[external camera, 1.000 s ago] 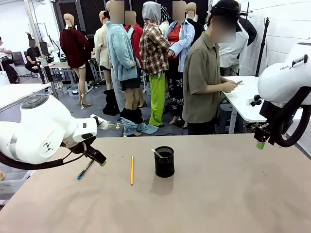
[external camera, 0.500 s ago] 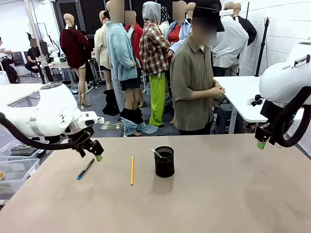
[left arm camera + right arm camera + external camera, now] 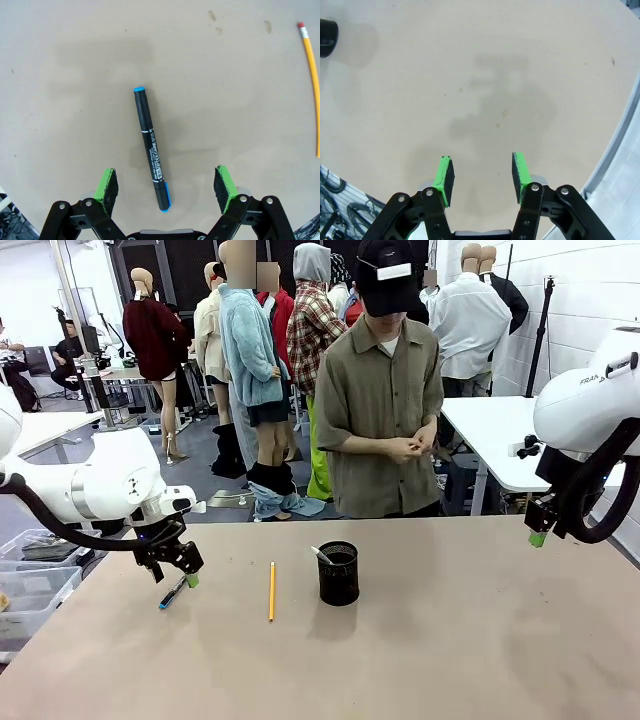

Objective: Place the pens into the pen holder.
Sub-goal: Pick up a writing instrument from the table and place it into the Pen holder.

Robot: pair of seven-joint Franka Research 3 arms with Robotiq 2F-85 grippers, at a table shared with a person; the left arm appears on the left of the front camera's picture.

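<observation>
A dark blue pen (image 3: 172,592) lies on the tan table at the left. My left gripper (image 3: 182,567) hangs just above it, open. In the left wrist view the pen (image 3: 151,150), with bright blue ends, lies lengthwise between the green pads (image 3: 106,185), untouched; the gripper (image 3: 165,186) straddles its near end. A yellow pencil (image 3: 271,590) lies to the pen's right, and its eraser end (image 3: 311,75) shows at the wrist view's edge. The black mesh pen holder (image 3: 338,573) stands mid-table with a whitish pen (image 3: 321,554) in it. My right gripper (image 3: 538,537) hovers far right, part open and empty (image 3: 482,180).
A person (image 3: 385,400) stands at the far edge behind the holder, hands clasped at the waist. The holder's edge (image 3: 327,32) shows in the right wrist view's top left corner. A white table (image 3: 490,440) stands behind on the right.
My left gripper has swung left and down to just over the blue pen. The person has stepped left and turned to face the table. The right arm has stayed still.
</observation>
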